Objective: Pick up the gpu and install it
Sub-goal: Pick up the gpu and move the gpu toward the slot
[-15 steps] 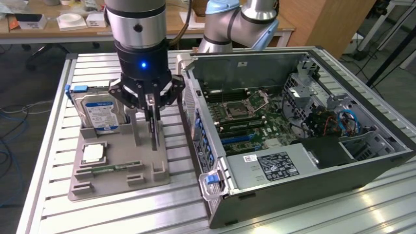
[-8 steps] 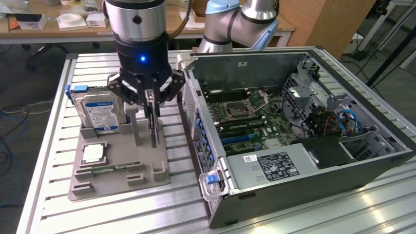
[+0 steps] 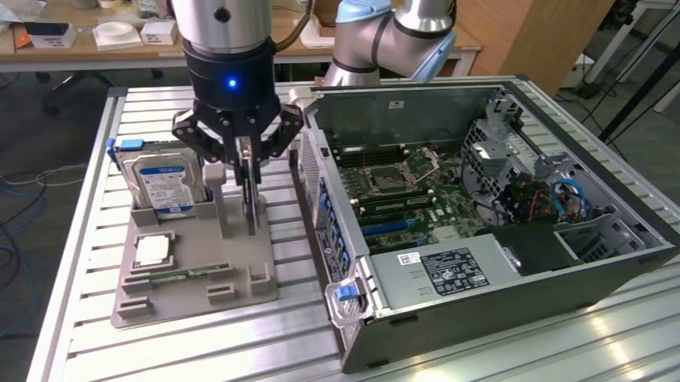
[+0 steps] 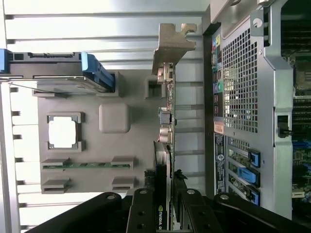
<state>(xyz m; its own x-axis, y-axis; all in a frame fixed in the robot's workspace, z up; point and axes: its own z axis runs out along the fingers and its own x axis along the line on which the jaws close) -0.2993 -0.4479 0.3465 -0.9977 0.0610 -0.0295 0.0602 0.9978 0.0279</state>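
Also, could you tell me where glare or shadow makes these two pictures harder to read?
Exterior view: glare whitens the slatted table at that view's lower right, and the inside of the computer case is shadowed. Wrist view: the table slats wash out to white, the processor chip looks blown pale, and the gripper, shut on the gpu, reads almost black.

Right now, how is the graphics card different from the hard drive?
The graphics card is thin and dark; the hard drive is thicker, silver, with a blue-and-white label. The tool grips the graphics card; nothing touches the hard drive, which sits in a slot of the grey tray. Both stand on edge, outside the computer.
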